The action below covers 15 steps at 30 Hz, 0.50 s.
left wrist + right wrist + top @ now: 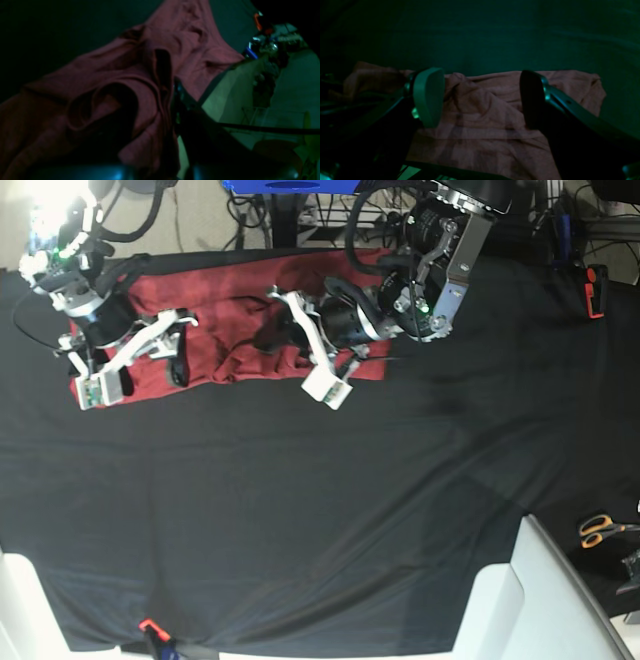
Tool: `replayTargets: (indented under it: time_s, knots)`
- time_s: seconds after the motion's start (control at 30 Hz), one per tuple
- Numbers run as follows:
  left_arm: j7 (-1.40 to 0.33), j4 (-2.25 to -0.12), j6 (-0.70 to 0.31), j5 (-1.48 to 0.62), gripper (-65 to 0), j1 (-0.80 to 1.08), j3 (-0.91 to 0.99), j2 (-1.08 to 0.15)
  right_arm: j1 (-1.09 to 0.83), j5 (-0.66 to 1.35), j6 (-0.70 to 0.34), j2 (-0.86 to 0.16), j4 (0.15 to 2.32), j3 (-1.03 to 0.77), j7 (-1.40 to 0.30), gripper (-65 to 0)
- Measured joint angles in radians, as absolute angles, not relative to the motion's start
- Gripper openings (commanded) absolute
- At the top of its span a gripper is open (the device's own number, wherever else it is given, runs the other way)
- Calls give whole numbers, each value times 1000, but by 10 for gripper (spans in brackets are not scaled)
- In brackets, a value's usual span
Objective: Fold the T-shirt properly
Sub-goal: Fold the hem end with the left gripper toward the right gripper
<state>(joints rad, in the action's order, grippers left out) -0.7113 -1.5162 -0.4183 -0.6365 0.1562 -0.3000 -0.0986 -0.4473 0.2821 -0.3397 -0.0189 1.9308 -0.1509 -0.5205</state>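
No text, label, brand, number or sign can be read in any of the three views. The two wrist views are dark and blurred, and the base view is too coarse for lettering on the small items along the far edge of the scene.
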Motion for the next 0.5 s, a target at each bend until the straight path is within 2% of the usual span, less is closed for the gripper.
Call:
replayTargets:
  time_s: [0.5]
  knots:
    - [-711, -1514, -418, -636, -650, 150, -306, -100, -447, 286, -340, -19, 1931, -146, -521, -212]
